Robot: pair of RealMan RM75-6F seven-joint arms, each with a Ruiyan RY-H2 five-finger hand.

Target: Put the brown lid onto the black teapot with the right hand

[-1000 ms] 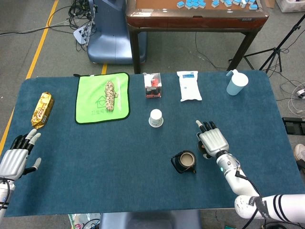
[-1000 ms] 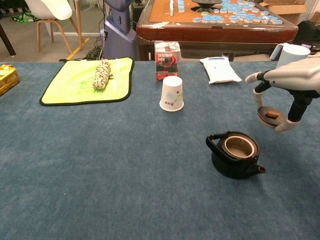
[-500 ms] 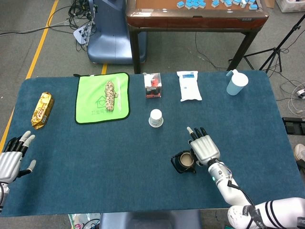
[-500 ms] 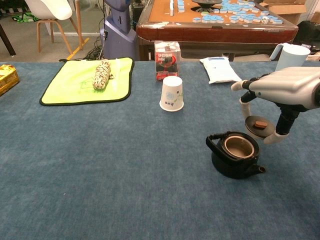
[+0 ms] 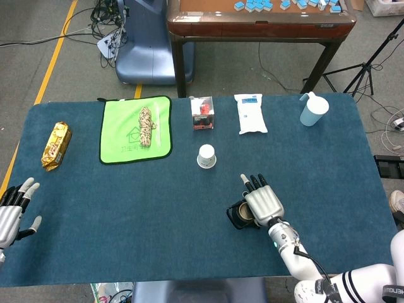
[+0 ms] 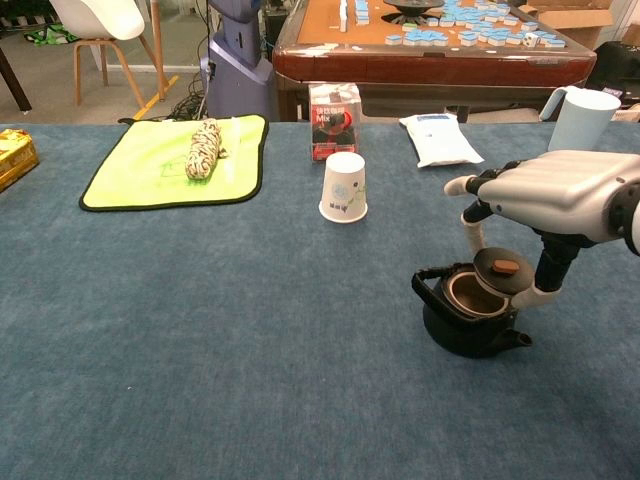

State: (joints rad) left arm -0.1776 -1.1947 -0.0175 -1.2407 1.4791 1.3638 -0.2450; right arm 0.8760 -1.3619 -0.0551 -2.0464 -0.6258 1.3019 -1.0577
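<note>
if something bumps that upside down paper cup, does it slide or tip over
The paper cup probably slides or skids: it looks thin and light. It stands on its wide rim, narrow base up, so tipping seems less likely. If knocked over, its tapered wall would likely roll in a curve.

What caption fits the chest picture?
Right hand holds the brown lid tilted just over the open black teapot.

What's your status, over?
Right hand holds lid, tilted above teapot mouth, not seated. Left hand open, idle. Nothing in the way.
</note>
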